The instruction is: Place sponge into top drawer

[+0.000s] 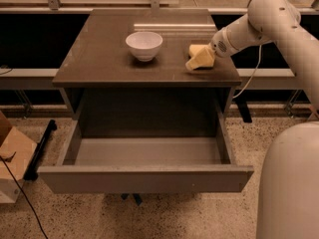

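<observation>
Sponge [195, 51] sits on tabletop [99, 59] right of bowl [144, 45] with gripper [203, 61] at it, jaws' state you cannot tell; top drawer [144, 179] stands open below, ready for your drop.

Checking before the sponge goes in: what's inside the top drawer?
In the drawer, only bare grey floor shows; the strip just behind its front panel is hidden. The gripper is at the sponge on the table.
</observation>
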Robot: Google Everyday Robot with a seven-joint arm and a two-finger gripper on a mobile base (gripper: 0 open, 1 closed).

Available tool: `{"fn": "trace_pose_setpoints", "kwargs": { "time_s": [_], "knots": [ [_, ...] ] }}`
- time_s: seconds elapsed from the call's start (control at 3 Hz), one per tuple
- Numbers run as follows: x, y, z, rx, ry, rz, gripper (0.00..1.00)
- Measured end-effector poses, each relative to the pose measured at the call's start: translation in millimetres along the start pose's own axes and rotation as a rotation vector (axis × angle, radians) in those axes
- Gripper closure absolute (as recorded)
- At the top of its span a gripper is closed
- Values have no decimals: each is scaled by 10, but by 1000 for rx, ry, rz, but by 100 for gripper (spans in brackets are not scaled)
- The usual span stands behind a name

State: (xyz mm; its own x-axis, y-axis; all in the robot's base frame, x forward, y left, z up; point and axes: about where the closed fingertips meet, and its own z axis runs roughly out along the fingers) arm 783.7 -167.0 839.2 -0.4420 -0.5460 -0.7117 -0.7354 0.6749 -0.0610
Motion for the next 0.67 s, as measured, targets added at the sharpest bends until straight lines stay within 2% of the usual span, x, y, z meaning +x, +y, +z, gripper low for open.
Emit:
{"fn": "trace_pose_setpoints", "kwargs": {
  "time_s": [0.33,0.67],
  "knots": [
    [28,0,49,-11,8,4,50],
    [5,108,-65,-12,13,-35,81]
  ]
}}
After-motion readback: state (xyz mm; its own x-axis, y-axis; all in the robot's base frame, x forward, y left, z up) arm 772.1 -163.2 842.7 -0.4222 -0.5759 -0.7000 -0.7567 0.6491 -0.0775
